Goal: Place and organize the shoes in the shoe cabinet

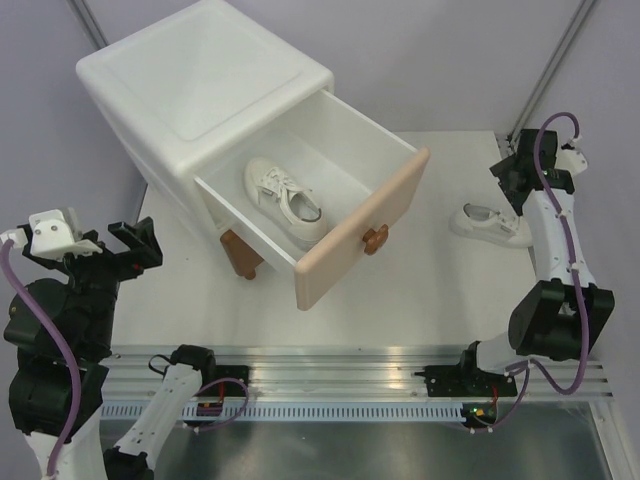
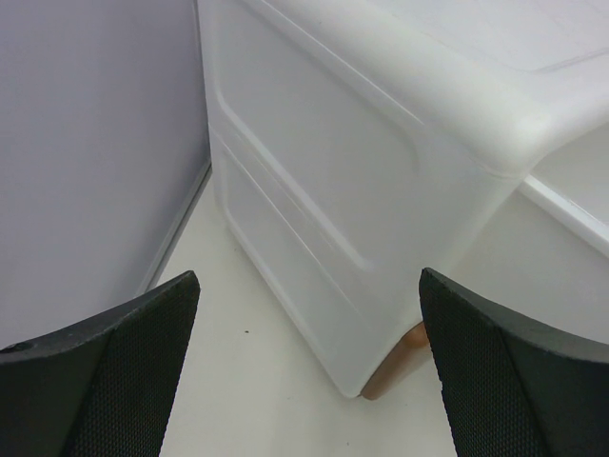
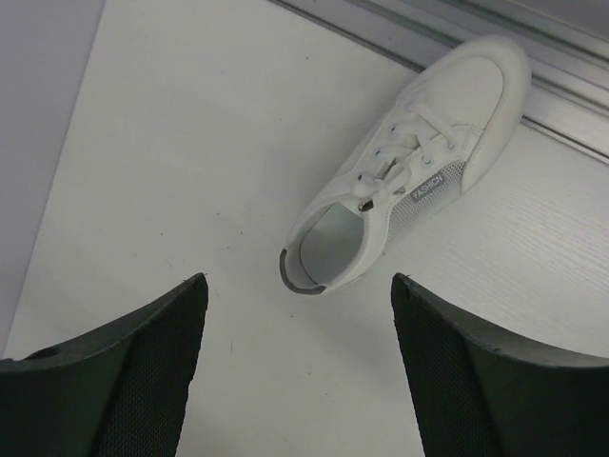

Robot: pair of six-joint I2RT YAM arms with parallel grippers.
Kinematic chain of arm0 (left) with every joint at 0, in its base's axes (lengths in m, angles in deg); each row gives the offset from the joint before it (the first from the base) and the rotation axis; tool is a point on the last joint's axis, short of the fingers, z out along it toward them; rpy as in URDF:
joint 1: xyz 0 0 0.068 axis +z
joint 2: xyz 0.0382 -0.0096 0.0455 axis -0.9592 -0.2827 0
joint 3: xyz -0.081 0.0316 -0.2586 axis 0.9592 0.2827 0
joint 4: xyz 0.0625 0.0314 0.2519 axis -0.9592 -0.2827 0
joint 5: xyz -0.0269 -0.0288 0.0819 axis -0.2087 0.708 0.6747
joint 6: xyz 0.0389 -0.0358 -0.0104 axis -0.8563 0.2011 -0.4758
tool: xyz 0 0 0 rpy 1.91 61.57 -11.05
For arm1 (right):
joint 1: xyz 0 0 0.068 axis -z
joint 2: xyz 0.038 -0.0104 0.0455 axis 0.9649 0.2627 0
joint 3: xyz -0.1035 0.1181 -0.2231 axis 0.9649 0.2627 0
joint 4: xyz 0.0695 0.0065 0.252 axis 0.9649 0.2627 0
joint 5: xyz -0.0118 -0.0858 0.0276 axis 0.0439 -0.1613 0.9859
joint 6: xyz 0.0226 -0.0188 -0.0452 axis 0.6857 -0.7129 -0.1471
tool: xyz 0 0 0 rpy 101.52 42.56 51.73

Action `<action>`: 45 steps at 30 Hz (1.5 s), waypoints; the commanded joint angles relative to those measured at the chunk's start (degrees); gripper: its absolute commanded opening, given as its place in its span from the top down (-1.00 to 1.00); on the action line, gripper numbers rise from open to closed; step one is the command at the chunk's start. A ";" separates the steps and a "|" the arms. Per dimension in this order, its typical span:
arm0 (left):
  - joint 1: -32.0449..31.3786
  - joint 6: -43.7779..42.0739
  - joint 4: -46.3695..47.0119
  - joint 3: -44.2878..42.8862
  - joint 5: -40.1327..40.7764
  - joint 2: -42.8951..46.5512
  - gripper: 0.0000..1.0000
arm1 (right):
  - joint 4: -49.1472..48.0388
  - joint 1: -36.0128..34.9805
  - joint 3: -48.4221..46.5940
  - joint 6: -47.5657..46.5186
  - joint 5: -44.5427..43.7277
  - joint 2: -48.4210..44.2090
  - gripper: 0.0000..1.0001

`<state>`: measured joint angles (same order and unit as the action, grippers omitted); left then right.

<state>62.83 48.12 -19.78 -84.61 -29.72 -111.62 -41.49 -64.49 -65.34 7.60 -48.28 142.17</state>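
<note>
- right claw (image 3: 297, 286) hangs with its fingers wide apart and nothing between them, aimed at the heel end of the white sneaker (image 3: 419, 162)
- that sneaker sits upright on the surface (image 3: 190, 143), toe pointing away from the claw
- looks light to me, with a squashy upper and a firmer sole, so I'd pinch across the sides near the collar and not the laces
- second white sneaker (image 1: 283, 195) already lies in the pulled-out top drawer (image 1: 365, 235) of the shoe cabinet (image 1: 200, 80)
- left claw (image 2: 309, 286) is spread and empty too, beside the cabinet's side wall
</note>
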 commanded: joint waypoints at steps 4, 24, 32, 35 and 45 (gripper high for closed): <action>-0.33 4.15 -3.55 1.21 -3.18 1.96 -1.00 | -6.49 1.05 1.38 9.10 5.11 7.96 -0.63; -0.33 8.38 -6.54 6.83 0.51 7.59 -0.99 | -10.89 1.05 1.04 23.16 4.59 25.28 -0.35; -0.33 8.20 -6.90 5.95 1.75 5.66 -0.99 | -5.88 0.97 -0.72 23.70 0.72 27.22 -0.04; -0.33 6.89 -6.28 6.13 1.83 5.04 -0.99 | -6.31 0.97 0.41 23.79 0.10 26.87 0.05; -0.33 4.77 -4.35 6.04 2.18 3.99 -0.99 | -5.70 0.97 1.48 21.25 -1.30 24.77 0.92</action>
<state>62.81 54.61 -26.16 -77.46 -28.76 -106.68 -48.64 -63.74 -64.05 30.33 -46.20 168.42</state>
